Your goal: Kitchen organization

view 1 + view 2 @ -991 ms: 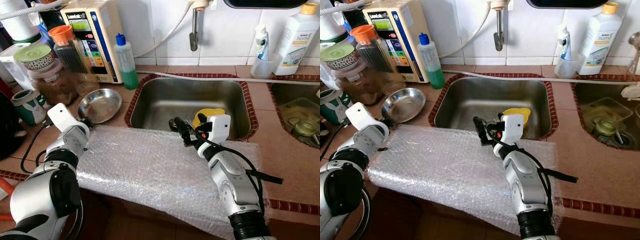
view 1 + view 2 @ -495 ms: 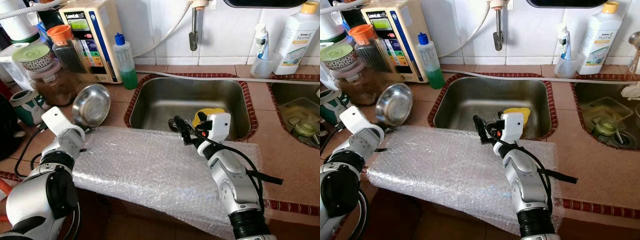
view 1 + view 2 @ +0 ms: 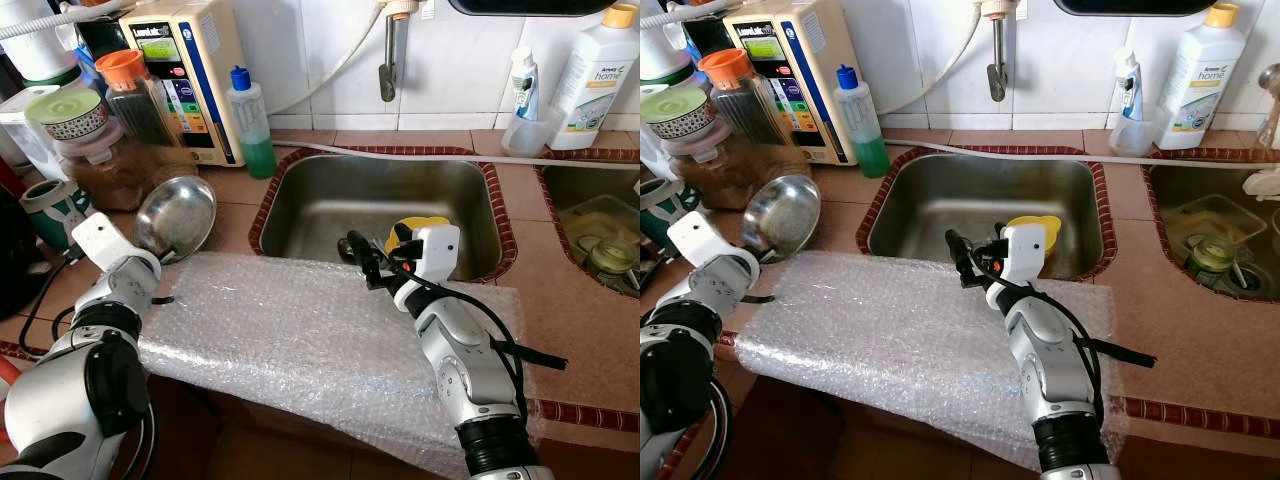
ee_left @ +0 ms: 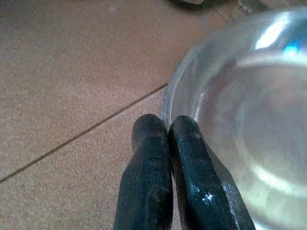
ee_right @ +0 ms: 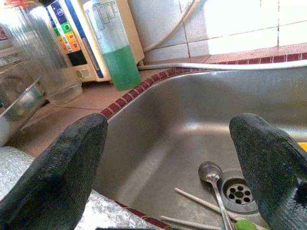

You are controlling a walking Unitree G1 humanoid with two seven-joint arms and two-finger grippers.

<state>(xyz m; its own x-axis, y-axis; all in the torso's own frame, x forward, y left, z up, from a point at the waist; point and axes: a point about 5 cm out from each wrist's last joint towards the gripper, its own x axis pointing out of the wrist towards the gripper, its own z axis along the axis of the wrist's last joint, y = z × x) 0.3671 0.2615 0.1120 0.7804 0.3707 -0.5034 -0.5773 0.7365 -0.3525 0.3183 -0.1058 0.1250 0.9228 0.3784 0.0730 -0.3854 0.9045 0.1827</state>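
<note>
A steel bowl (image 3: 178, 218) stands tilted on its edge on the tiled counter at the left, its hollow facing the sink. My left gripper (image 3: 163, 258) is shut on the bowl's rim (image 4: 168, 103); its two fingers (image 4: 147, 143) press together there. A sheet of bubble wrap (image 3: 300, 330) covers the counter's front edge. My right gripper (image 3: 356, 258) hovers open over the wrap's far edge, at the front of the steel sink (image 3: 300, 195), holding nothing. The sink holds a yellow item (image 3: 420, 224), a spoon (image 5: 211, 172) and thin sticks.
A water purifier (image 3: 185, 70), a green soap bottle (image 3: 250, 125), jars (image 3: 105, 160) and a mug (image 3: 55, 210) crowd the back left. A tap (image 3: 388, 60) hangs above the sink. A white detergent bottle (image 3: 595, 75) and a second basin (image 3: 600, 230) are at the right.
The bowl lay flat a second ago; my left gripper has tipped it up on its edge and drawn it slightly left. The right arm has not moved.
</note>
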